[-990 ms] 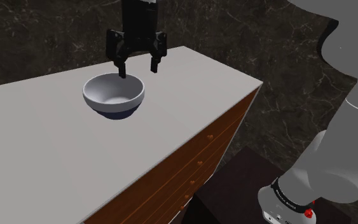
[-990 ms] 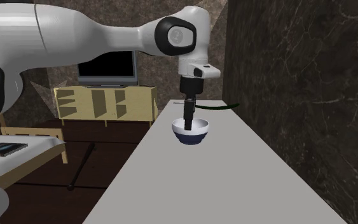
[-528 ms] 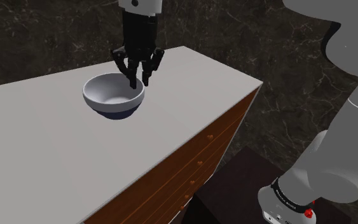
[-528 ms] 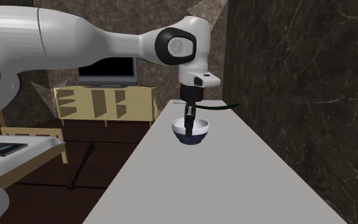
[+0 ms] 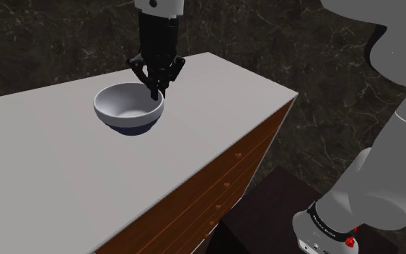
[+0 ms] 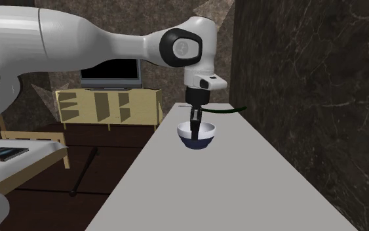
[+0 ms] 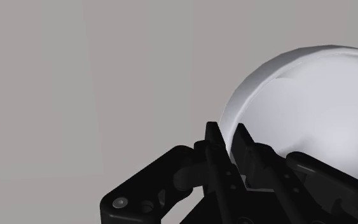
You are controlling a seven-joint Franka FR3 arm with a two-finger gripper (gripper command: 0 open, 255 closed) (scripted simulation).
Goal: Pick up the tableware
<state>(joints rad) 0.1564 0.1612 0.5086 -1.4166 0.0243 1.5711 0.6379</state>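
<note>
A white bowl (image 5: 127,107) with a dark blue underside stands on the pale grey countertop (image 5: 64,173). My black gripper (image 5: 156,92) comes straight down onto the bowl's rim on the shoulder view's right, shut on that rim. In the wrist view the two fingers clasp the thin rim of the bowl (image 7: 311,102), one inside and one outside, with my gripper (image 7: 230,135) at the edge. From the second exterior view the bowl (image 6: 196,134) sits on the counter under the gripper (image 6: 194,121).
The counter tops a wooden cabinet with drawers (image 5: 223,187). A dark marbled wall (image 5: 50,36) runs behind it. A dark green cord (image 6: 225,110) lies on the counter beyond the bowl. A bed (image 6: 12,154) and a TV on a shelf unit (image 6: 111,105) stand farther off.
The fingers stood apart over the bowl's rim a second ago; they have come down and closed onto it. The bowl has not moved.
</note>
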